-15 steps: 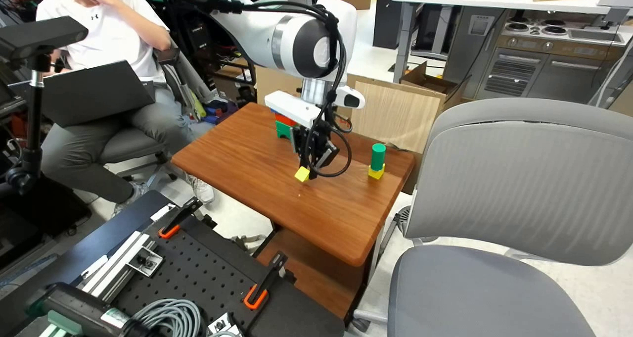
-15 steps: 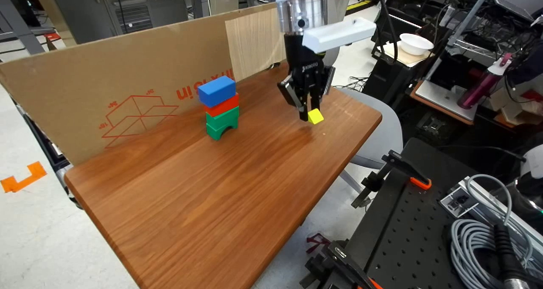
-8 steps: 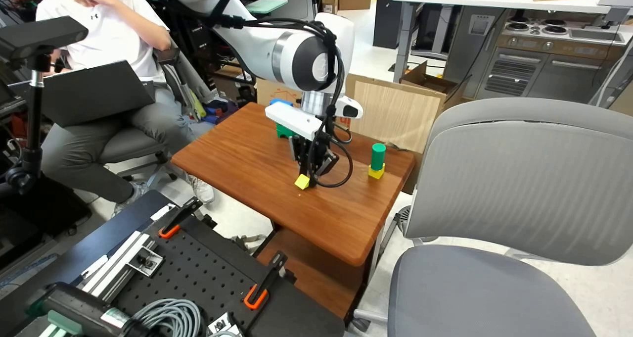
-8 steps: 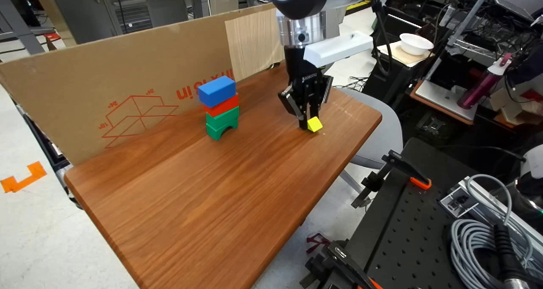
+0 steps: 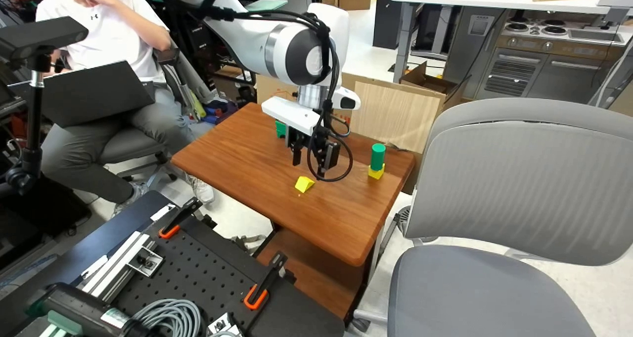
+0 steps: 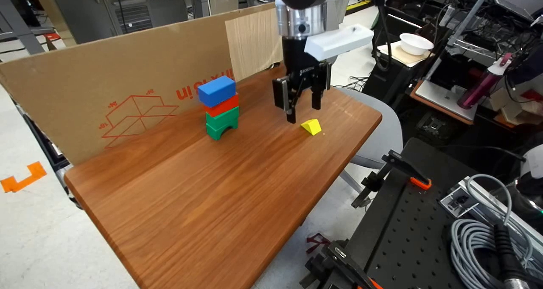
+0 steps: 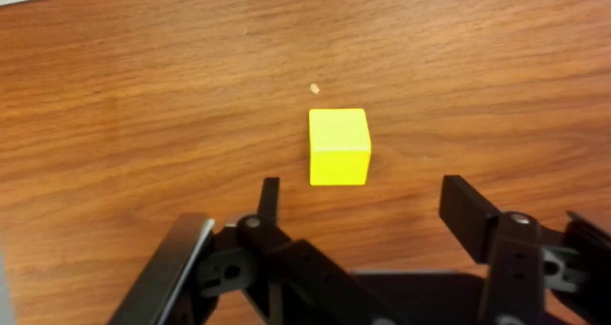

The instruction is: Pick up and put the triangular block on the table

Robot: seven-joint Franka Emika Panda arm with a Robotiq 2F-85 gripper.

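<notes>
The yellow triangular block (image 5: 303, 184) (image 6: 312, 127) rests on the brown wooden table (image 5: 237, 154) (image 6: 203, 195), its ridge up, in both exterior views. From above, in the wrist view, two bright faces of the block (image 7: 339, 148) show against the wood grain. My gripper (image 5: 308, 167) (image 6: 303, 112) hangs a short way above the block and apart from it. Its black fingers stand wide apart with nothing between them. In the wrist view the block lies ahead of the open gripper (image 7: 365, 201), nearer the left finger.
A stack of a blue block (image 6: 217, 91), a red block (image 6: 222, 105) and green blocks (image 6: 223, 121) stands by the cardboard panel (image 6: 106, 77). In an exterior view, a green cylinder (image 5: 378, 156) tops a yellow cube (image 5: 376, 171). A grey chair (image 5: 519, 178) is beside the table.
A second ago the gripper held the block above the table, then lowered it. Now the fingers have opened, the block sits on the table, and the gripper has risen slightly.
</notes>
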